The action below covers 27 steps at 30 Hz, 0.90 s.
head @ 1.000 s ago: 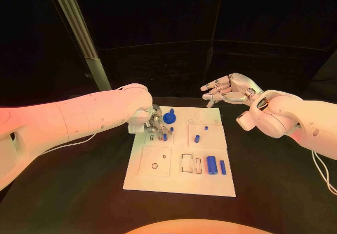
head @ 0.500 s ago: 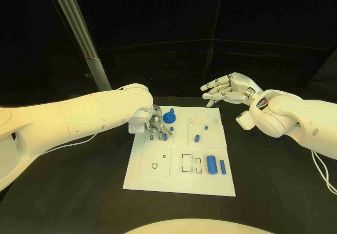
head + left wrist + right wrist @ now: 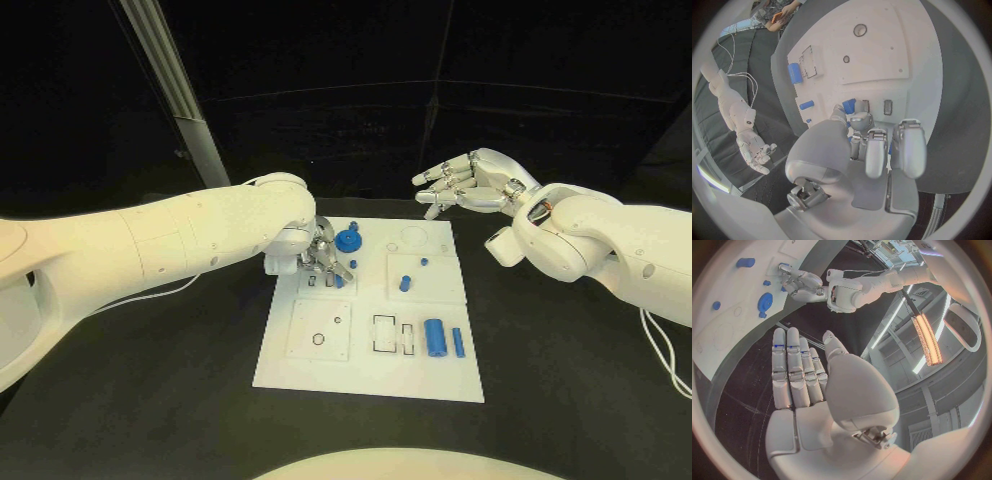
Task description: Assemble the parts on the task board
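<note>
The white task board (image 3: 368,370) lies in the middle of the black table. My left hand (image 3: 319,255) is bent down over its far left corner. Thumb and a finger pinch a small blue part (image 3: 848,106) beside two narrow slots (image 3: 887,106). A round blue gear-like part (image 3: 351,241) sits just beyond that hand. A blue cylinder (image 3: 434,337) and a thin blue pin (image 3: 457,342) lie on the board's near right. Two small blue pieces (image 3: 407,282) stand mid-right. My right hand (image 3: 469,185) hovers above the far right corner, fingers together and holding nothing.
A slanted grey pole (image 3: 173,90) rises behind the table at far left. Bare black table (image 3: 159,390) lies on both sides of the board. In the right wrist view the board (image 3: 729,295), the gear (image 3: 765,302) and my left hand (image 3: 801,282) appear.
The fingers of my left hand have shifted slightly over the slots, one lifting toward the gear. The right hand has not moved.
</note>
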Motion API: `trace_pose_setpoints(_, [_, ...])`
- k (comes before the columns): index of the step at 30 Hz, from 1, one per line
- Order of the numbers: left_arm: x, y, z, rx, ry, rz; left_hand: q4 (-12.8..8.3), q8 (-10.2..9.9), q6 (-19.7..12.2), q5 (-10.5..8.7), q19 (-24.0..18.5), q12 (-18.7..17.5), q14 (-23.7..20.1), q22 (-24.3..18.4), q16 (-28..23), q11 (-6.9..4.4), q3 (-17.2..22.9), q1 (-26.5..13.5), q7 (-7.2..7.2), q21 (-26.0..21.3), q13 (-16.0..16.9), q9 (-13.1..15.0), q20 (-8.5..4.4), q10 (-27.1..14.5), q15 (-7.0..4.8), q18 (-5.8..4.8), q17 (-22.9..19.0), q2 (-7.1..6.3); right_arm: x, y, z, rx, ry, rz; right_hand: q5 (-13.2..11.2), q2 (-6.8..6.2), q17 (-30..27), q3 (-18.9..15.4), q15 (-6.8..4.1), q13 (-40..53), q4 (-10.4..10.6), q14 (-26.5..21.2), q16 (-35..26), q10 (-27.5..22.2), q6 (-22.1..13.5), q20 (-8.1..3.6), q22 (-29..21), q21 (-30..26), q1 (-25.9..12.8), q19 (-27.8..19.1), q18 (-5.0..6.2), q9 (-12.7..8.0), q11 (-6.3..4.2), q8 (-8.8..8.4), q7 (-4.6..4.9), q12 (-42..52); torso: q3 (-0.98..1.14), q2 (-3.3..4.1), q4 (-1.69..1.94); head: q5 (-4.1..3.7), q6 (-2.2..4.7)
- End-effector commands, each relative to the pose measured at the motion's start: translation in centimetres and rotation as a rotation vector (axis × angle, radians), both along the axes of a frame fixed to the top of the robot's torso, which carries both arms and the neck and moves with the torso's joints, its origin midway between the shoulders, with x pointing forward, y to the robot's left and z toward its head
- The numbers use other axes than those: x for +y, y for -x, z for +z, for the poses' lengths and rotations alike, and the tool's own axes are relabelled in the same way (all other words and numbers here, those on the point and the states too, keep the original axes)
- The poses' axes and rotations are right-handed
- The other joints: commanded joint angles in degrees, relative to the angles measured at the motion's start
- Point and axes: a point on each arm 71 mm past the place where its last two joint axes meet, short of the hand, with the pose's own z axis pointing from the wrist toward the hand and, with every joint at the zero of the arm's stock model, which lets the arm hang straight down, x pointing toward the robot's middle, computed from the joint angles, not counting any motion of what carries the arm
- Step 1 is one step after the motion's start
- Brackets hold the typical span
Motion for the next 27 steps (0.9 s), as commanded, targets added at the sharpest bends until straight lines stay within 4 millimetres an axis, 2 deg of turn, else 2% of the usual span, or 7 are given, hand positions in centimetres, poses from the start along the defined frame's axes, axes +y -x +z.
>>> trace_pose_setpoints(1, [-0.1, 0.0, 0.0, -0.001, -0.003, -0.011, -0.7, 0.3, -0.7, 0.26, 0.6, 0.1, 6.2, 0.1, 0.2, -0.24, 1.3, 1.3, -0.03, 0.2, 0.0, 0.2, -0.34, -0.3, -0.14, -0.52, 15.1, 0.34, 0.1, 0.0, 0.2, -0.009, -0.004, 0.002, 0.1, 0.69, -0.1, 0.3, -0.02, 0.0, -0.1, 0.4, -0.3, 0.1, 0.0, -0.13, -0.1, -0.4, 0.1, 0.3, 0.74, 0.0, 0.34, 0.06, 0.23, 0.1, 0.00, 0.02, 0.00, -0.02, -0.01])
trace_pose_setpoints(8, [-0.3, -0.1, 0.2, -0.031, 0.034, -0.003, -4.9, -0.3, -1.8, 0.40, 0.4, -0.6, 6.2, -0.6, 0.2, -0.94, 8.7, 8.1, -0.72, -0.3, -0.2, 0.5, -0.90, -0.7, -0.79, -0.35, 15.1, 2.78, 0.2, 0.0, 0.2, -0.007, -0.003, 0.004, 0.1, 0.69, -0.1, 0.3, -0.02, 0.0, -0.1, 0.4, -0.3, 0.1, 0.0, -0.13, -0.1, -0.4, 0.1, 0.3, 0.74, 0.0, 0.34, 0.06, 0.23, 0.1, -0.02, 0.00, 0.00, 0.01, -0.14])
trace_pose_setpoints(13, [-0.3, -0.2, 0.3, -0.051, 0.080, -0.005, -7.1, -0.7, -2.3, 0.99, 0.1, -1.4, 6.2, -1.2, 0.2, -0.91, 15.9, 10.3, -0.53, -0.7, -0.6, 0.8, -1.13, -0.9, -0.83, -0.23, 15.1, 1.64, 0.2, -0.1, 0.1, -0.002, -0.001, 0.007, 0.2, 0.74, -0.1, 0.4, -0.02, -0.1, -0.1, 0.4, -0.3, 0.1, 0.0, -0.13, -0.1, -0.4, 0.1, 0.4, 0.74, 0.0, 0.34, 0.06, 0.24, 0.1, 0.02, -0.02, 0.04, 0.11, -0.17])
trace_pose_setpoints(17, [-0.2, -0.1, 0.4, -0.046, 0.125, 0.007, -8.2, 0.0, -2.2, 4.84, -0.3, -2.5, 6.2, -2.5, 0.2, -0.11, 30.3, 7.3, -0.86, -1.7, -1.5, 2.0, -0.86, -0.5, -0.30, 0.06, 15.1, -3.76, 0.3, -0.1, 0.0, 0.005, 0.002, 0.012, 0.3, 0.79, -0.2, 0.5, 0.05, -0.3, -0.1, 0.3, -0.5, 0.0, -0.1, -0.09, -0.2, -0.6, 0.0, 0.4, 0.71, 0.0, 0.41, 0.03, 0.29, 0.1, 0.01, 0.00, 0.12, 0.09, -0.08])
trace_pose_setpoints(18, [-0.1, -0.1, 0.4, -0.048, 0.132, 0.010, -8.6, 0.4, -2.4, 4.27, -0.3, -2.5, 6.2, -2.5, 0.2, -0.44, 35.6, 4.8, 0.22, -1.8, -1.5, 2.6, -0.56, -0.2, -1.06, 0.04, 15.1, -6.99, 0.3, -0.1, 0.0, 0.008, 0.003, 0.013, 0.3, 0.79, -0.2, 0.5, 0.05, -0.3, -0.1, 0.3, -0.5, 0.0, -0.1, -0.09, -0.2, -0.6, 0.0, 0.4, 0.71, 0.0, 0.42, 0.02, 0.29, 0.1, -0.01, -0.01, 0.16, 0.08, -0.12])
trace_pose_setpoints(20, [0.1, 0.1, 0.4, -0.055, 0.148, 0.020, -9.0, 1.2, -2.4, 4.32, -0.3, -2.5, 6.2, -2.5, 0.2, -0.33, 42.5, 1.3, -0.44, -1.9, -1.6, 3.7, -0.74, 0.1, -0.39, 0.12, 15.1, -9.32, 0.3, -0.1, -0.1, 0.018, 0.007, 0.022, 0.3, 0.79, -0.3, 0.5, 0.13, -0.4, 0.0, 0.3, -0.7, -0.2, -0.2, -0.04, -0.3, -0.8, -0.2, 0.4, 0.69, 0.0, 0.49, 0.00, 0.35, 0.0, -0.02, -0.01, 0.10, 0.18, 0.00])
trace_pose_setpoints(27, [0.7, 0.6, 0.7, -0.100, 0.143, 0.015, -11.0, 2.6, -2.7, 4.86, -0.2, -2.1, 6.2, -2.5, 0.2, -0.64, 49.0, -3.0, -0.26, -2.1, -1.4, 5.3, -0.74, 0.7, -0.54, 0.07, 15.1, -11.44, 0.5, -0.1, -0.2, 0.017, 0.020, 0.035, 0.8, 0.71, -0.7, 0.5, 0.36, -0.9, 0.0, -0.1, -1.3, -0.8, -0.4, 0.17, -0.7, -1.5, -0.3, 0.2, 0.67, 0.0, 0.70, 0.00, 0.52, -0.1, 0.00, -0.02, 0.02, 0.23, 0.29])
